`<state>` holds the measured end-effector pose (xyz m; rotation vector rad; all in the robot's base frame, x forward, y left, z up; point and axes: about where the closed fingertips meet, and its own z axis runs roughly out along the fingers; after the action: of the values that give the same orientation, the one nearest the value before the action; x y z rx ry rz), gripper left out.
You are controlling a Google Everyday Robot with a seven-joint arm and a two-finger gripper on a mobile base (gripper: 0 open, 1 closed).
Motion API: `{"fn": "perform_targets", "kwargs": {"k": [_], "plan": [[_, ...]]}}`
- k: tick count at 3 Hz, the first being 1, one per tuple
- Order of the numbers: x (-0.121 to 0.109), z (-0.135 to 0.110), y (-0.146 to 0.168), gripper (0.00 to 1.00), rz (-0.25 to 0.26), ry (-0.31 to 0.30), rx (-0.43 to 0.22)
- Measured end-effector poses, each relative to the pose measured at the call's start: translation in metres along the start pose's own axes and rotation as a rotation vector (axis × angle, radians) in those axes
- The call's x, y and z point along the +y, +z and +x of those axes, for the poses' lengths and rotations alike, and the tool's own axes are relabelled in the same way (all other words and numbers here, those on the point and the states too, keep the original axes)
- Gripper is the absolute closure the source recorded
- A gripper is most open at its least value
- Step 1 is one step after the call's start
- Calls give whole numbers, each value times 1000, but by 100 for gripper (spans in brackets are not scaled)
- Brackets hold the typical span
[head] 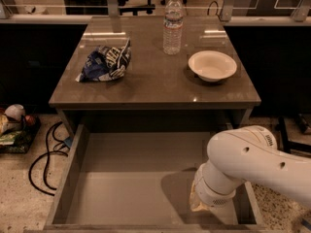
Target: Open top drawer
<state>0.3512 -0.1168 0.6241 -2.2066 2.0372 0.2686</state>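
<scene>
The top drawer [65,178] is open, pulled far out from under the tabletop [160,89] twd the bottom of the pic. Its front edge sits right at the bottom edge of the view. The inside is a deep plain grey tray w/ flat walls. The left wall and the floor show well. The right side is partly hidden by the robot.

The big white arm [257,161] comes in from the right and bends down into the drawer. Its round end points down at the right front part of the tray. The gripper [195,207] is a small tan bit poking out below that round end, low inside the drawer, near the right front corner. Most of it is hidden by the arm, so I can't tell if it is loose or holding onto sth. A dark shadow lies on the tray floor just left of it.

On the tabletop there are 3 things. A clear water bottle [173,23] stands up straight near the back, abt the middle. A white bowl [212,65] sits to the right of the bottle and a bit closer to the front, not touching it. A crumpled blue chip bag [106,62] lies on the left side, well apart from the other 2.

On the floor to the left of the drawer, black cables [41,166] curl in loops. Further left, at the pic edge, is a small pile of stuff [12,125], too dim to name.
</scene>
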Motion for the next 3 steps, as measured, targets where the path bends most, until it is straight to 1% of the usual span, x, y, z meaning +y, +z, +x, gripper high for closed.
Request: {"fn": "perform_targets", "kwargs": {"k": [2,3], "plan": [[1,0,-1,35,1,-3,3],[1,0,-1,13,2,-4,5]]}}
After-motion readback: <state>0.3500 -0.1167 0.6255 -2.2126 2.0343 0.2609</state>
